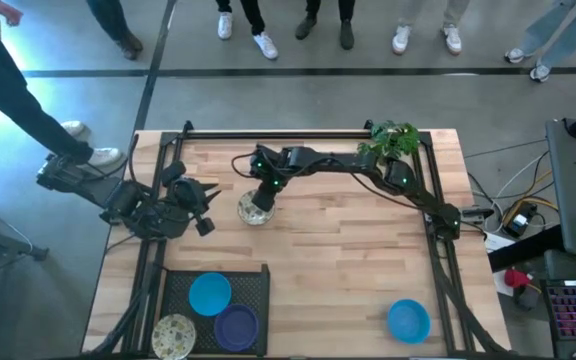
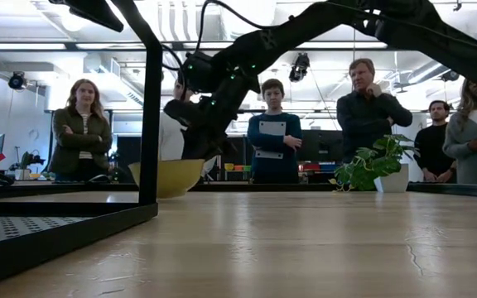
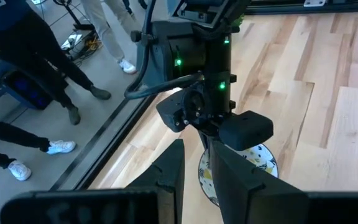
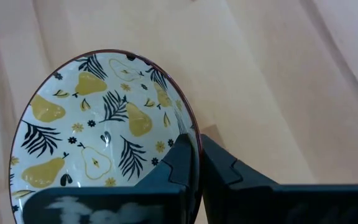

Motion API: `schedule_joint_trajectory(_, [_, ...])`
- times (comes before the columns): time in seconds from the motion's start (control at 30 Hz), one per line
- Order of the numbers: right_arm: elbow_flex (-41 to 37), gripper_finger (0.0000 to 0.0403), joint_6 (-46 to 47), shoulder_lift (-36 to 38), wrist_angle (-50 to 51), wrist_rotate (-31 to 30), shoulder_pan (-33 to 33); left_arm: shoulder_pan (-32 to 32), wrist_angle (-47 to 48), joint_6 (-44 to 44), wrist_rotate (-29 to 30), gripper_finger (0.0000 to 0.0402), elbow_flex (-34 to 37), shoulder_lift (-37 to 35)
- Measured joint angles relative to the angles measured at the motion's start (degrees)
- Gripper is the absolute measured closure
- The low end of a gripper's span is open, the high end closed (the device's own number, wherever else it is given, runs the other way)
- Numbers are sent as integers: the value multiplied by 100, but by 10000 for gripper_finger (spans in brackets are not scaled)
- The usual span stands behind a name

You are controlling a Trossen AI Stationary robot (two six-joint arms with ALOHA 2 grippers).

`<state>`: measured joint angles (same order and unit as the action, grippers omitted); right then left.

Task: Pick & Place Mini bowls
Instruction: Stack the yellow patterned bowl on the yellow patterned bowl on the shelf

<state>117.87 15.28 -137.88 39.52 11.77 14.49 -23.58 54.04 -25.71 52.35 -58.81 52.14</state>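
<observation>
A cream mini bowl with a yellow pear and dark leaf pattern (image 1: pixel 255 209) (image 4: pixel 98 124) sits mid-table, its outside yellow in the low view (image 2: pixel 166 177). My right gripper (image 1: pixel 265 199) (image 4: pixel 196 146) is above it, shut on its rim. A black tray (image 1: pixel 258 285) at the near left holds a bright blue bowl (image 1: pixel 209 294), a purple bowl (image 1: pixel 236 326) and a cream speckled bowl (image 1: pixel 174 336). Another blue bowl (image 1: pixel 408 320) rests on the table near the right corner. My left gripper (image 1: pixel 204 226) (image 3: pixel 194 174) waits left of the pear bowl, open by a narrow gap. My right gripper pinches the pear bowl's rim (image 4: pixel 188 121) from above, pointing down. One finger (image 4: pixel 176 163) is inside the bowl and the other (image 4: pixel 225 169) outside. The bowl's base is on the table.
A green leafy plant (image 1: pixel 393 140) (image 2: pixel 371 165) stands at the far right edge. A black frame (image 1: pixel 183 135) runs around the table, with a post (image 2: pixel 149 108) in the low view. Several people stand beyond the far edge. Bare wood lies between the tray and the right blue bowl.
</observation>
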Motion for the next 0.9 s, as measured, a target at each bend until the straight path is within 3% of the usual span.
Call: schedule_joint_trajectory(0.9, [-51,380,14,-83,36,25,-121,-1,0,2,-17,330,-1,0])
